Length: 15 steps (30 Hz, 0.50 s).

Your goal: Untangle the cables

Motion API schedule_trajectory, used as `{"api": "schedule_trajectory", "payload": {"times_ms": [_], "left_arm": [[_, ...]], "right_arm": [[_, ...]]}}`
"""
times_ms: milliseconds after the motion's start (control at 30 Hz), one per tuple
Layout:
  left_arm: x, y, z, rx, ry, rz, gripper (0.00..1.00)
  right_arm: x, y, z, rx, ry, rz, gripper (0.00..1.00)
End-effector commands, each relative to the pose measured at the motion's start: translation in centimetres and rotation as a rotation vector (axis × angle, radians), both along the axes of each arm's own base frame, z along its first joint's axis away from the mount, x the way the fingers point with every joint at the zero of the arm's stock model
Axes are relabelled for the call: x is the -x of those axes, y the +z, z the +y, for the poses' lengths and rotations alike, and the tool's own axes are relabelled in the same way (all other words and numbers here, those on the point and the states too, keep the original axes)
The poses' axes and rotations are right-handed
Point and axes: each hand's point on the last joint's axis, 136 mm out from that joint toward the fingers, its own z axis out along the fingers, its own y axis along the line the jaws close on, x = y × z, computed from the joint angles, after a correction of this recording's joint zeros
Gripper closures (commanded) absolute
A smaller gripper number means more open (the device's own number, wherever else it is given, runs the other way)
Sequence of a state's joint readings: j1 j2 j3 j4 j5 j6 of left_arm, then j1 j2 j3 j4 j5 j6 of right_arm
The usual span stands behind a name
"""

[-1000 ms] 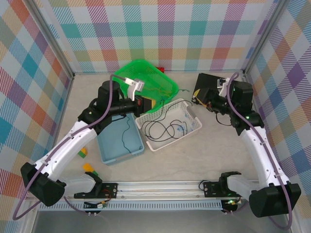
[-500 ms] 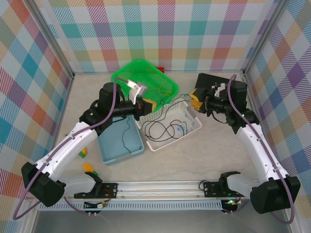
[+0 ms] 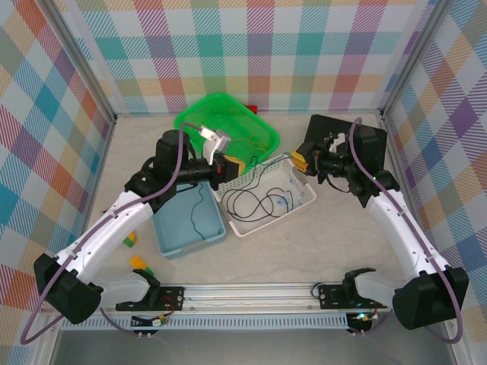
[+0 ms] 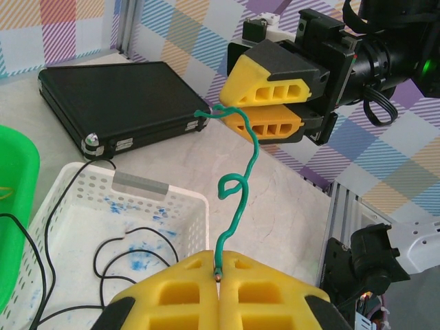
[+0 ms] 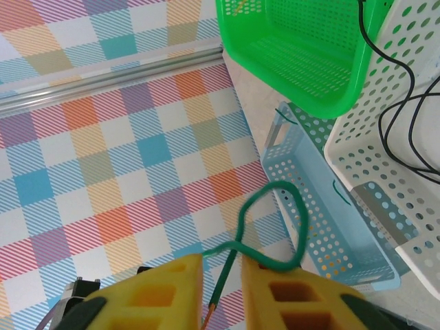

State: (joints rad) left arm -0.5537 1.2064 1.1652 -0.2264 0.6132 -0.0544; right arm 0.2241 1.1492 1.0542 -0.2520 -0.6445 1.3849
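Observation:
A dark green cable [image 4: 237, 199] runs slack and kinked between my two grippers, above the white basket's back edge. My left gripper [image 4: 220, 271] is shut on its near end, the copper tip showing at the pad seam; the same gripper [image 3: 234, 167] sits over the basket's left corner. My right gripper [image 5: 221, 275] has a narrow gap between its yellow pads, and the cable's [image 5: 295, 213] other end lies loose in that gap with a loop just beyond. Seen from the left wrist, the right gripper [image 4: 230, 113] meets the cable tip. A black cable [image 3: 255, 201] lies coiled in the white basket. Thin yellow cable [image 3: 245, 141] lies in the green basket.
A green basket [image 3: 228, 106] stands at the back, the white perforated basket [image 3: 300, 194] in the middle, a blue tray [image 3: 186, 236] at its left. A black case [image 3: 331, 129] lies behind the right gripper. Small coloured blocks [image 3: 131, 239] sit at the front left.
My right gripper has moved left toward the left gripper and its jaws have narrowed round the green cable's end. The left gripper stays shut and has shifted only slightly.

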Motion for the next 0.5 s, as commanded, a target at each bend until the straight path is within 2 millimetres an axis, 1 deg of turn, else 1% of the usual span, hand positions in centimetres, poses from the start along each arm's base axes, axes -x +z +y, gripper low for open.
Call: {"api": "schedule_trajectory", "payload": {"times_ms": [0, 167, 233, 300, 333, 367, 467], "left_arm": [[0.5, 0.6, -0.1, 0.017, -0.027, -0.046, 1.00], [0.4, 0.5, 0.0, 0.014, -0.014, -0.042, 1.00], [-0.2, 0.5, 0.2, 0.016, 0.028, -0.022, 1.00], [-1.7, 0.8, 0.7, 0.032, 0.126, 0.018, 1.00], [-2.4, 1.1, 1.0, 0.059, 0.170, 0.049, 1.00], [-2.7, 1.8, 0.8, 0.092, 0.178, 0.063, 1.00], [-3.6, 4.8, 0.5, 0.210, 0.208, 0.078, 1.00]], "right_arm": [[0.0, 0.7, 0.1, -0.007, -0.002, -0.019, 0.86], [0.0, 0.4, 0.0, -0.001, -0.008, -0.015, 0.99], [0.0, 0.3, -0.1, 0.012, -0.008, -0.022, 1.00], [0.1, 0.0, -0.1, 0.048, 0.005, -0.048, 1.00], [0.2, -0.3, -0.2, 0.088, 0.022, -0.068, 1.00], [0.3, -0.8, -0.4, 0.133, 0.036, -0.086, 1.00], [0.6, -3.1, -1.5, 0.317, 0.080, -0.139, 1.00]]}}
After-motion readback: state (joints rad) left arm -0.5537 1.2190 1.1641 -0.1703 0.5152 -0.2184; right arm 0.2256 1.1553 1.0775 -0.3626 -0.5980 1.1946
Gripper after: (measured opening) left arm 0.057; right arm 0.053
